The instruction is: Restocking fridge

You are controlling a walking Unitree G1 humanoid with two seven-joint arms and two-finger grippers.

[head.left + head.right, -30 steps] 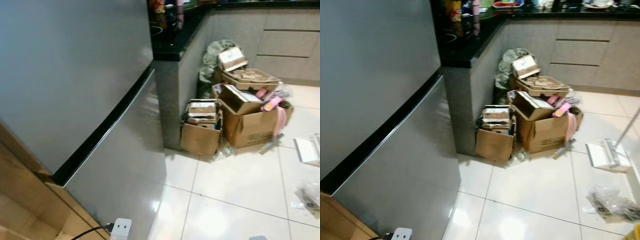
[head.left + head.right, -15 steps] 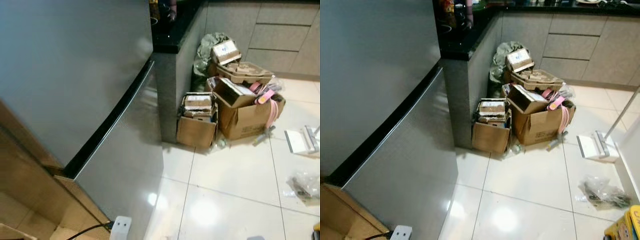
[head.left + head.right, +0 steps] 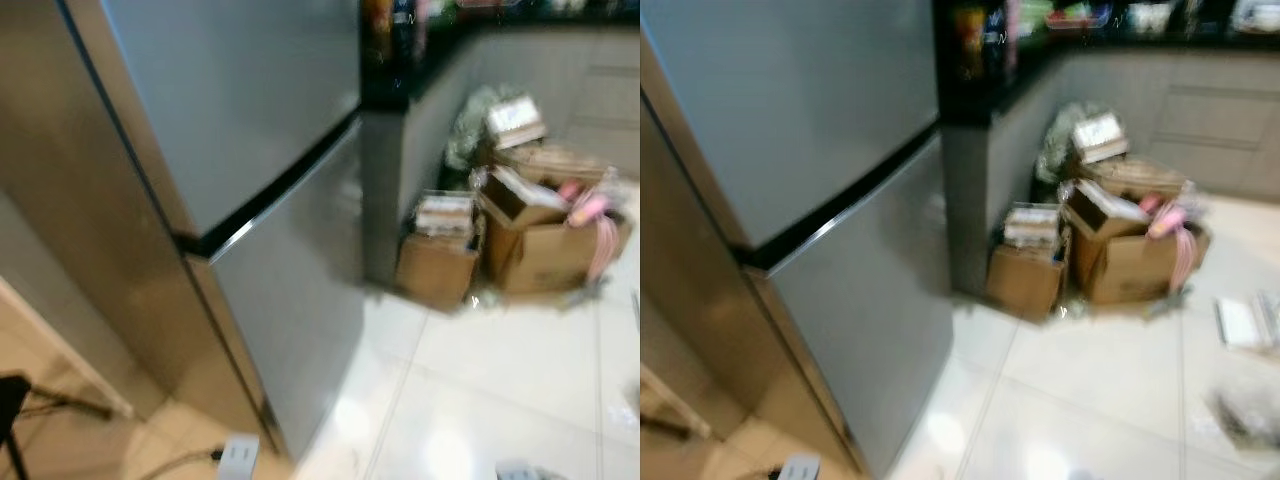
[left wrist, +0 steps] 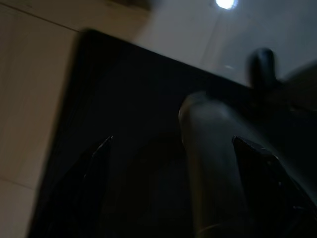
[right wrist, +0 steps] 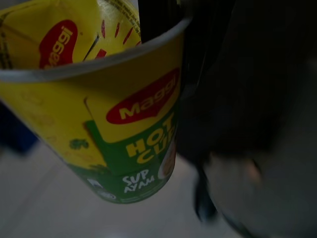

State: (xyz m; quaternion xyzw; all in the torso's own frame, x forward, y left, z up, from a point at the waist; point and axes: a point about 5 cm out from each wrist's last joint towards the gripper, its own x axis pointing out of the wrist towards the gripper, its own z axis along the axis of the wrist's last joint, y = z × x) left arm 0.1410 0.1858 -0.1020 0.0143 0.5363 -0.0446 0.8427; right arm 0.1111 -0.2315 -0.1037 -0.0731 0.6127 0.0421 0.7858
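A tall silver fridge (image 3: 240,110) with both doors closed stands at the left of the blurred head views, a dark seam dividing its upper door from the lower one. Just beside it is a black-topped kitchen counter (image 3: 985,75) carrying bottles too blurred to identify. On the pale tiled floor (image 3: 1100,400) against the counter's side sit open cardboard boxes (image 3: 1095,250) stuffed with packaging. In the right wrist view, a yellow Maggi Hot Cup noodle cup (image 5: 124,114) sits tilted against the right hand's black finger (image 5: 158,17), apparently gripped, over the floor. The left wrist view is dark; whether the left hand (image 4: 173,148) is open or closed cannot be told.
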